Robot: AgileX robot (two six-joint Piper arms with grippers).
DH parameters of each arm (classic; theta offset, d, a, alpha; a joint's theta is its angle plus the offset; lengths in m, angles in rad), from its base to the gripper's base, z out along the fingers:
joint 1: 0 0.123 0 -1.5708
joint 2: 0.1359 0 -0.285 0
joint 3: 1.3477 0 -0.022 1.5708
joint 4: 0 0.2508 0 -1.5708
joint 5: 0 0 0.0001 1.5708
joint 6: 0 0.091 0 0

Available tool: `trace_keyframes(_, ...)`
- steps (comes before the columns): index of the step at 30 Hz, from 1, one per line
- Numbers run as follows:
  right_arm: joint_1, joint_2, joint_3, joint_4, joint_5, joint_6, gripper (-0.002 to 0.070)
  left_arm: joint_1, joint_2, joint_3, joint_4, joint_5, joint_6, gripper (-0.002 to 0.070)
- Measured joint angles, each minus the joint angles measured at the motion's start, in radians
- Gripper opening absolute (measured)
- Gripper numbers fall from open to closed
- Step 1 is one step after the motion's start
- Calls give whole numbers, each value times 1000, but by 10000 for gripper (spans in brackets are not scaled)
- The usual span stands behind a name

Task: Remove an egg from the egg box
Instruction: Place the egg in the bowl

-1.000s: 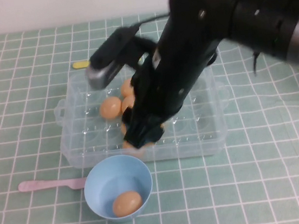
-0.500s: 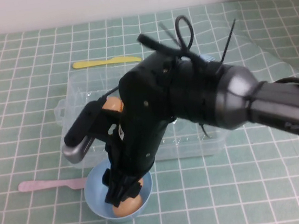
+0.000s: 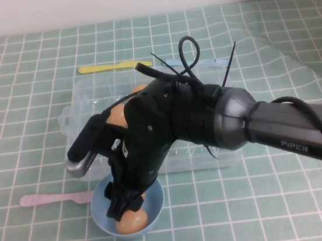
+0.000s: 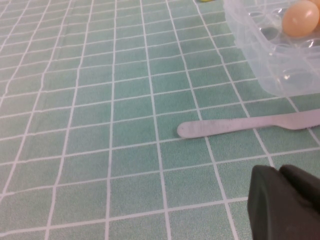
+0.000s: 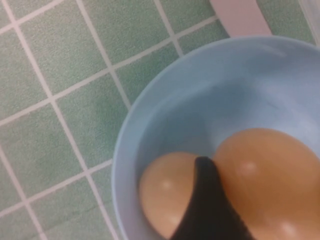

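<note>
My right gripper (image 3: 124, 206) hangs low inside a small light-blue bowl (image 3: 98, 201), shut on the egg (image 5: 270, 175), an orange-tan one filling the space beside its dark finger (image 5: 207, 200). Another egg (image 5: 167, 192) lies in the bowl on the other side of that finger, touching it. Behind the bowl stands the clear egg box (image 3: 76, 125), mostly covered by my right arm, with two eggs (image 3: 116, 117) showing in its dimples. My left gripper (image 4: 285, 200) rests low over the cloth, left of the egg box (image 4: 260, 50), fingers together and holding nothing.
A pink plastic knife (image 3: 47, 199) lies on the green checked cloth left of the bowl, also the pale knife (image 4: 240, 125) in the left wrist view. A yellow plastic knife (image 3: 107, 67) lies behind the egg box.
My right arm has swung from over the egg box to the bowl, carrying an egg, and has dropped lower into the bowl in the last half second.
</note>
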Motion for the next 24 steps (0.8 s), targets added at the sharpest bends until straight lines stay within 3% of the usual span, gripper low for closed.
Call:
trace_keyframes(18, -19, 19, 0, -15, -3, 36, 400, 0, 0, 0, 0, 0, 0, -4)
trace_keyframes(24, -19, 19, 0, -20, 5, 55, 441, 0, 0, 0, 0, 0, 0, -4)
